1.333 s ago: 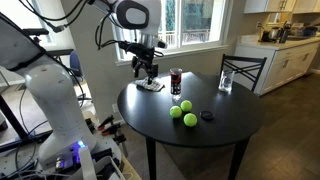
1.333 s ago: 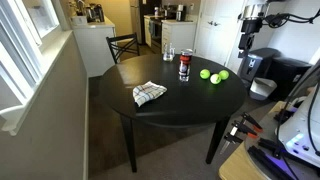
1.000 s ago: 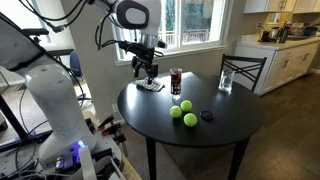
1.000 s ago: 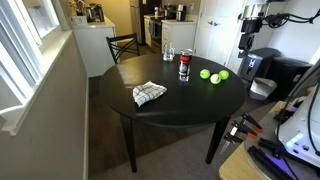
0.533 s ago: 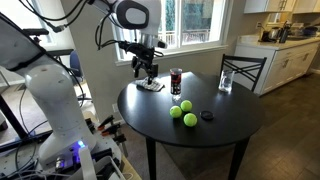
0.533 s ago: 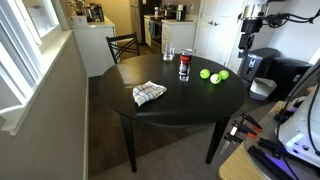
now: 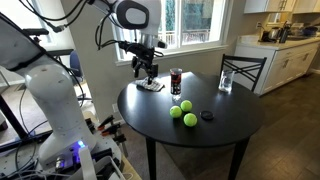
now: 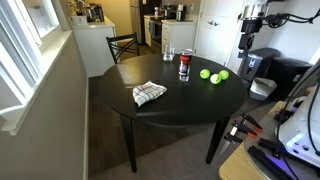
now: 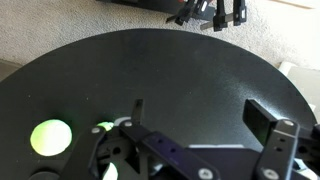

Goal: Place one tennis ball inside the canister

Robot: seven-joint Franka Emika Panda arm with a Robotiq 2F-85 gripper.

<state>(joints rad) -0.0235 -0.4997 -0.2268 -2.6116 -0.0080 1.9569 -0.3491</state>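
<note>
Three yellow-green tennis balls lie together on the round black table, seen in both exterior views (image 7: 184, 104) (image 8: 205, 73). The canister (image 7: 176, 80) (image 8: 184, 66), a clear tube with a dark and red label, stands upright just beyond them. My gripper (image 7: 146, 68) (image 8: 248, 42) hangs open and empty, high up over the table near its edge, well away from the balls and the canister. In the wrist view my open fingers (image 9: 205, 115) frame bare tabletop. One ball (image 9: 50, 137) shows at the lower left, others are partly hidden by the gripper body. The canister is out of the wrist view.
A folded checked cloth (image 7: 150, 86) (image 8: 149, 93) lies near the table's edge. A clear drinking glass (image 7: 226, 82) (image 8: 167, 55) stands at the far side. A small black disc (image 7: 207, 115) lies next to the balls. A dark chair (image 7: 242, 68) (image 8: 122, 45) stands beside the table.
</note>
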